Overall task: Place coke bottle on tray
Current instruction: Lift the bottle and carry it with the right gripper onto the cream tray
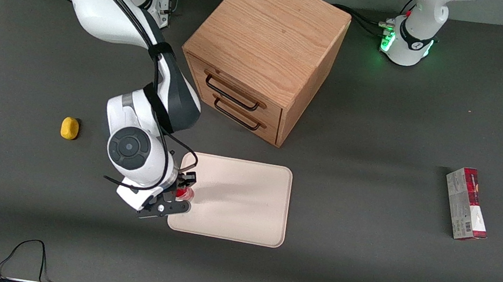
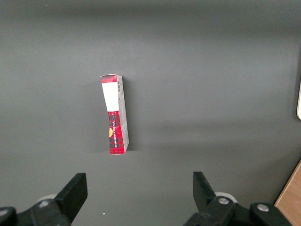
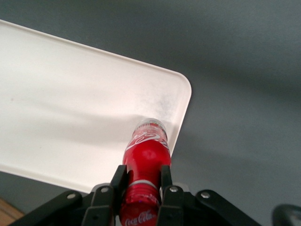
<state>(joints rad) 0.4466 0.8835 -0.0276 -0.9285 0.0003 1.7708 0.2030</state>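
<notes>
My right gripper (image 1: pixel 183 192) (image 3: pixel 141 181) is shut on the coke bottle (image 3: pixel 146 151), a slim red bottle with white script, gripped at its neck just below the red cap. The bottle hangs upright with its silvery base over the cream-white tray (image 3: pixel 70 108), close to a rounded corner; I cannot tell whether the base touches the tray. In the front view only a bit of red of the bottle (image 1: pixel 185 194) shows between the fingers, at the edge of the tray (image 1: pixel 243 199) toward the working arm's end.
A wooden drawer cabinet (image 1: pixel 263 54) stands farther from the front camera than the tray. A yellow object (image 1: pixel 69 128) lies toward the working arm's end. A red-and-grey carton (image 1: pixel 466 203) (image 2: pixel 115 115) lies toward the parked arm's end.
</notes>
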